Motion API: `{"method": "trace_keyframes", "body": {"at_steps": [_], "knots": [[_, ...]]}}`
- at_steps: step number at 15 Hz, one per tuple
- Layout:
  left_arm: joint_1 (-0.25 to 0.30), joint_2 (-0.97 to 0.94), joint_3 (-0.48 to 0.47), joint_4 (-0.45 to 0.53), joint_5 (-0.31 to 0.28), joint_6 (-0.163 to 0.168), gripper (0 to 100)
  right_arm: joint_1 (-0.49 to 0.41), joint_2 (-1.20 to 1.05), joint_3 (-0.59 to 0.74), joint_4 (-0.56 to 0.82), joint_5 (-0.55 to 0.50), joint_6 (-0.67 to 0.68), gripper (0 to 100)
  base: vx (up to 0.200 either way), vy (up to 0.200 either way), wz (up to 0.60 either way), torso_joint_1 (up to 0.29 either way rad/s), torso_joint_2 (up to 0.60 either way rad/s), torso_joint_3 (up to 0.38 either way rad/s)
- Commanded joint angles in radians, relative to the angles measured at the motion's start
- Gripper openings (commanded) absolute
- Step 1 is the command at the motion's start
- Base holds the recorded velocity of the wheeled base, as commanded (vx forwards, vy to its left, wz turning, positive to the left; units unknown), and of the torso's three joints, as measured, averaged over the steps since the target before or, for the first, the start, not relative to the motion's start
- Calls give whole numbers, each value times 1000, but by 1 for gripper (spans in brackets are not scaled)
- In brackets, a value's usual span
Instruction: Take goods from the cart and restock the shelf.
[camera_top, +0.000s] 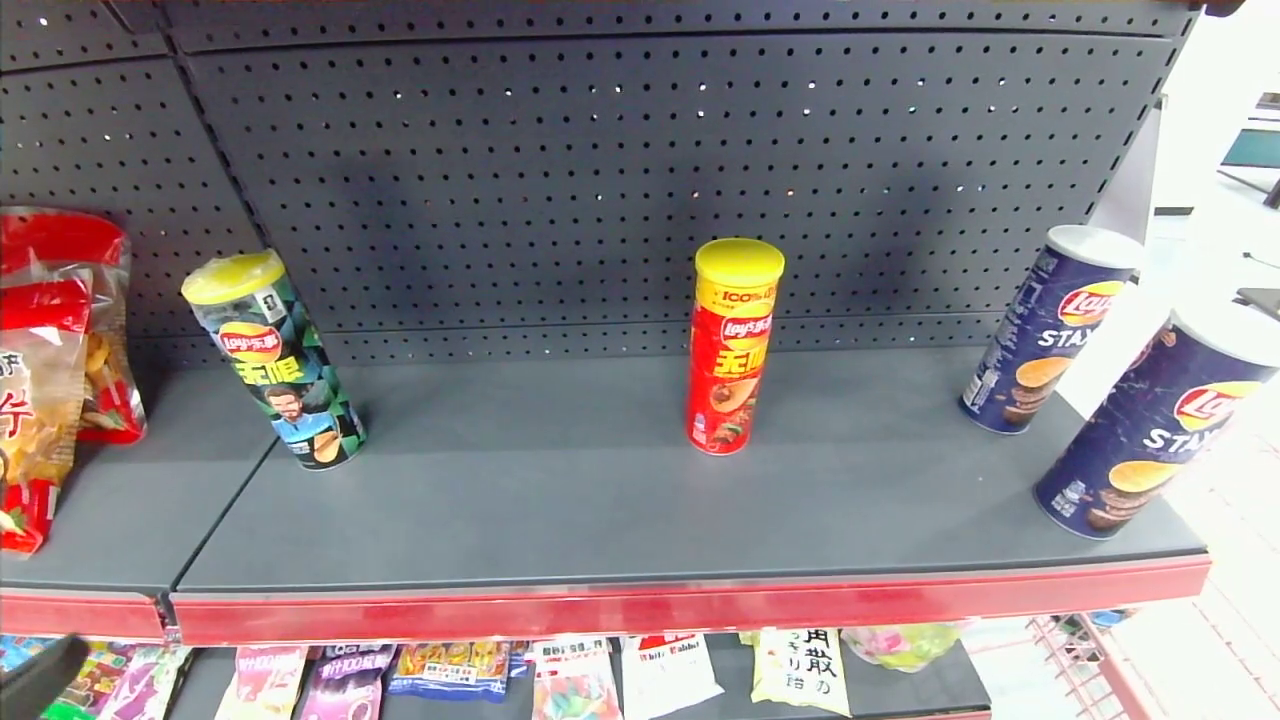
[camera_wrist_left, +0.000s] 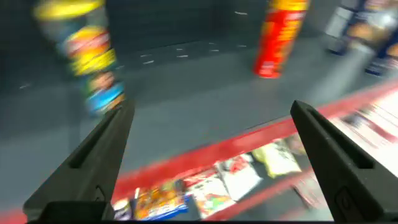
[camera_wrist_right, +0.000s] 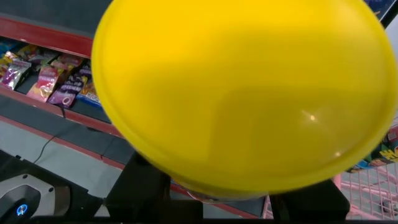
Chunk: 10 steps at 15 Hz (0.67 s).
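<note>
Hiding most of the right pincer (camera_wrist_right: 221, 200), its gripped yellow-lidded can (camera_wrist_right: 249, 93); left pincer (camera_wrist_left: 208, 155) wide apart, blurred shelf (camera_wrist_left: 186, 99) beyond.

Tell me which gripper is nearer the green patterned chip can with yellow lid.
Left. The left gripper is open before the shelf edge, facing the green patterned chip can; the right gripper holds a yellow-lidded can down by the lower shelves.

The shelf (camera_top: 560, 520) looks like matt dark-grey painted metal, with a glossy red strip (camera_top: 700, 605) along its front edge. The back panel (camera_top: 600, 180) is matt perforated sheet. The standing cans (camera_top: 730, 350) have glossy printed wraps and smooth plastic lids. The bags (camera_top: 50, 360) at the left edge are shiny, crinkled film. The held can (camera_wrist_right: 249, 93), clamped in the right gripper (camera_wrist_right: 224, 196), has a smooth, glossy yellow plastic lid.
</note>
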Motion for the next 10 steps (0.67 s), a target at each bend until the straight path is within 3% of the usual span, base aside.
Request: {"method": "trace_keyframes", "body": {"at_steps": [1,3,4,7,10], "knots": [[-217,547,-236,-119,-131,70,100,0,0,0,0,0,-1,0,0,0,0,0,0,0],[-333,782,-356,-197,-141,76,100,-1,-2,0,0,-1,-1,0,0,0,0,0,0,0],[-358,860,-408,-226,-139,75,100,-1,-2,0,0,-3,-1,0,0,0,0,0,0,0],[-399,1082,-564,-320,-138,76,100,-3,-2,0,0,-3,-1,0,0,0,0,0,0,0],[-436,1210,-664,-340,-139,76,100,-3,-2,0,1,-3,1,0,0,0,0,0,0,0]]}}
